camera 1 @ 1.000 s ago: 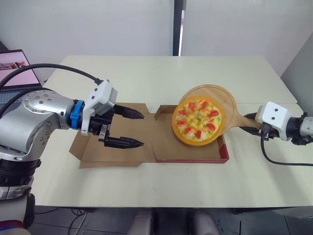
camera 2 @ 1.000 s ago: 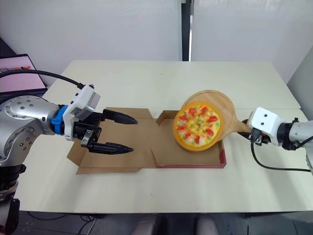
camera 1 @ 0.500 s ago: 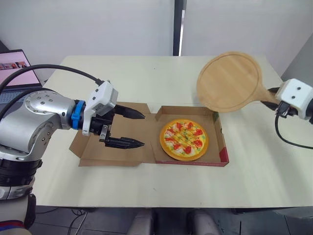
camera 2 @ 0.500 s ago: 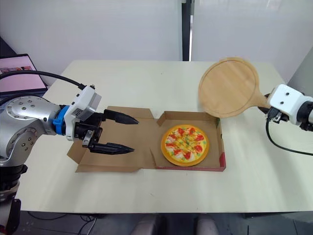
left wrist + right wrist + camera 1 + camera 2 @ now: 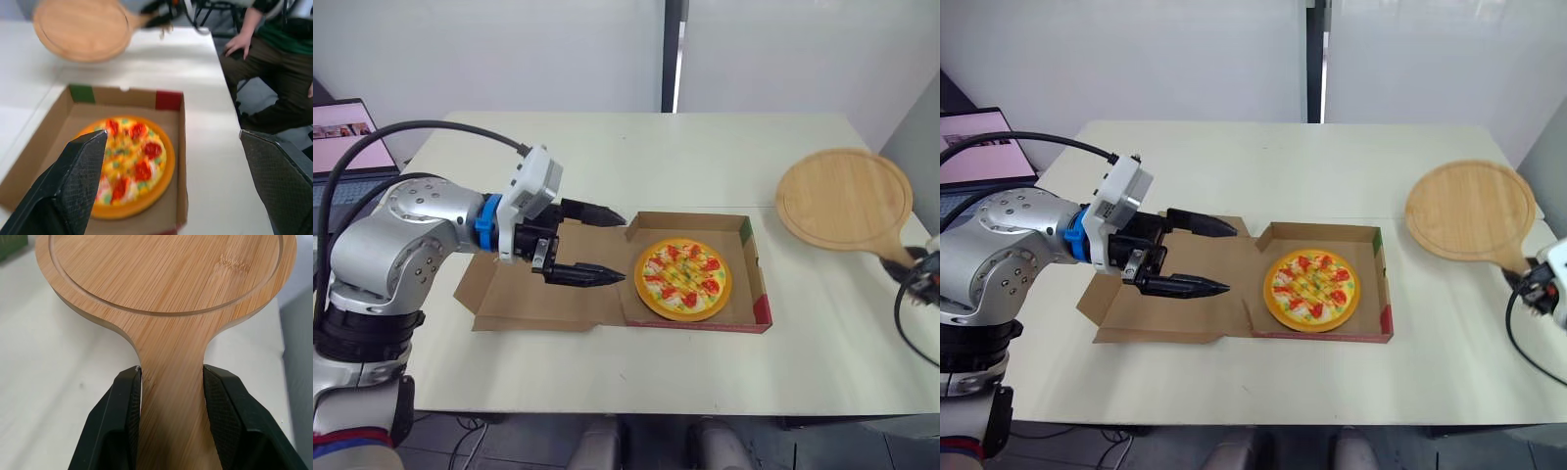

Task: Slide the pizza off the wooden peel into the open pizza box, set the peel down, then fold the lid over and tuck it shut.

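The pizza, orange-rimmed with red toppings, lies flat inside the open cardboard pizza box. The box lid lies spread flat to the left of the base. My left gripper hovers open over the lid's hinge side, its fingertips pointing at the pizza. The round wooden peel is bare and sits low over the table's right side. My right gripper is shut on the peel's handle, one black finger on each side of it.
A laptop stands at the table's far left edge. A seated person's hand shows beyond the table on the box's right side. The table's right edge runs close beside the peel.
The pizza slid off the peel into the box. The right gripper then swung the bare peel up and out to the right, lower now. The left gripper moved right toward the box base.
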### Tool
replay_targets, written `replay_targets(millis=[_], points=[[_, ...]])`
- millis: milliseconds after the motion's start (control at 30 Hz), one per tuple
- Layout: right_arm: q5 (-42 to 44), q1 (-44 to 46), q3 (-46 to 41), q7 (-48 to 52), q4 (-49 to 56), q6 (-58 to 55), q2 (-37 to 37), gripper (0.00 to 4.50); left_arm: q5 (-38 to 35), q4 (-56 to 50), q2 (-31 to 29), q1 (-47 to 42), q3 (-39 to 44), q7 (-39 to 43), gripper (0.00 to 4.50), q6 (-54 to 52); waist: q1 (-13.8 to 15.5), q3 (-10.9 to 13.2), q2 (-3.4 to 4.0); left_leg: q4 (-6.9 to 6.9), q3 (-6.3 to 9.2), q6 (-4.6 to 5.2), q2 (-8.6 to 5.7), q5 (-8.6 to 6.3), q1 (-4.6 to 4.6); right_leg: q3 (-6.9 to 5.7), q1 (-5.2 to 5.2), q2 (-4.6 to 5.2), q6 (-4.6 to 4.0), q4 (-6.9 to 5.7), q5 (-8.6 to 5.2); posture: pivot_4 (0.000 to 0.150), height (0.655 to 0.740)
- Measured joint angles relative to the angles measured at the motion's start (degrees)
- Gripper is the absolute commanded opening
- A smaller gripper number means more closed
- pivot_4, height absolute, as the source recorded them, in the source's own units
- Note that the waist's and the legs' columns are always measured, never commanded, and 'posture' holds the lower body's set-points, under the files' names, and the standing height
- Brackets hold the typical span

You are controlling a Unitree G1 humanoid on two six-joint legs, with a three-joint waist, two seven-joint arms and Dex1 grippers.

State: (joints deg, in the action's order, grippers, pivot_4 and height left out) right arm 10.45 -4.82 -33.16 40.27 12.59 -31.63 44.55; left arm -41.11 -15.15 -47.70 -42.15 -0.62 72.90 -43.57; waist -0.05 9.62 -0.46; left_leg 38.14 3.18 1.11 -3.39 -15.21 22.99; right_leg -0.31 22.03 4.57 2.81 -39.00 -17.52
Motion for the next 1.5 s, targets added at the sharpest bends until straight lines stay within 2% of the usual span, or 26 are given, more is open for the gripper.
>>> replay_targets(millis=[233, 533, 833, 1100, 1300, 1500], points=[[3.5, -3.8, -2.3, -6.5, 8.5, -11.0, -6.7, 1.62, -0.6, -0.1, 6.3, -4.4, -2.0, -3.9, 4.5, -1.5, -0.1, 0.0, 0.01, -0.04, -0.02, -0.07, 0.02, 0.04, -0.04, 0.01, 0.0, -0.07, 0.0, 0.0, 0.0, 0.15, 0.7281], [4.4, -5.3, -2.1, -11.9, 10.0, -17.0, -9.2, 1.62, 0.3, -0.1, 8.3, -4.9, -5.0, -5.2, 4.5, -2.2, -0.1, 0.0, 0.02, -0.03, -0.03, -0.08, 0.0, 0.05, -0.06, 0.2, 0.0, -0.1, 0.0, 0.01, 0.0, 0.15, 0.7281], [6.7, -5.3, -2.4, -13.3, 9.8, -20.2, -8.8, 4.47, 1.4, -0.1, 7.6, -4.6, -5.2, -5.2, 4.5, -2.0, -0.1, 0.0, 0.02, -0.03, -0.05, -0.04, 0.0, 0.02, -0.07, 0.25, -0.01, -0.15, 0.0, 0.01, 0.0, 0.15, 0.7281], [12.3, -7.0, -6.4, -4.7, 11.6, -17.2, -2.5, 4.47, 2.1, -0.3, 4.7, -1.2, -3.3, -6.0, 4.5, -1.4, -0.1, 0.0, 0.0, -0.04, -0.06, 0.05, 0.08, -0.03, -0.1, 0.26, -0.03, -0.2, 0.0, 0.04, 0.0, 0.15, 0.7281], [15.6, -2.2, -4.0, -1.9, 12.4, -15.2, -0.1, 4.47, 2.0, -1.6, 2.8, 2.3, -0.7, -7.6, 4.5, -1.0, -0.1, 0.0, -0.01, -0.03, -0.06, 0.03, 0.08, -0.02, -0.09, 0.28, -0.04, -0.18, 0.0, 0.04, 0.0, 0.15, 0.7281], [17.8, 4.4, -0.6, 1.5, 10.9, -14.7, 5.5, 4.47, 0.7, -5.5, -0.3, 9.5, 6.4, -12.1, 4.5, -2.5, -0.1, 0.0, -0.02, -0.04, -0.05, 0.04, 0.09, -0.02, -0.1, 0.28, -0.03, -0.14, 0.0, 0.06, 0.0, 0.15, 0.7281]])
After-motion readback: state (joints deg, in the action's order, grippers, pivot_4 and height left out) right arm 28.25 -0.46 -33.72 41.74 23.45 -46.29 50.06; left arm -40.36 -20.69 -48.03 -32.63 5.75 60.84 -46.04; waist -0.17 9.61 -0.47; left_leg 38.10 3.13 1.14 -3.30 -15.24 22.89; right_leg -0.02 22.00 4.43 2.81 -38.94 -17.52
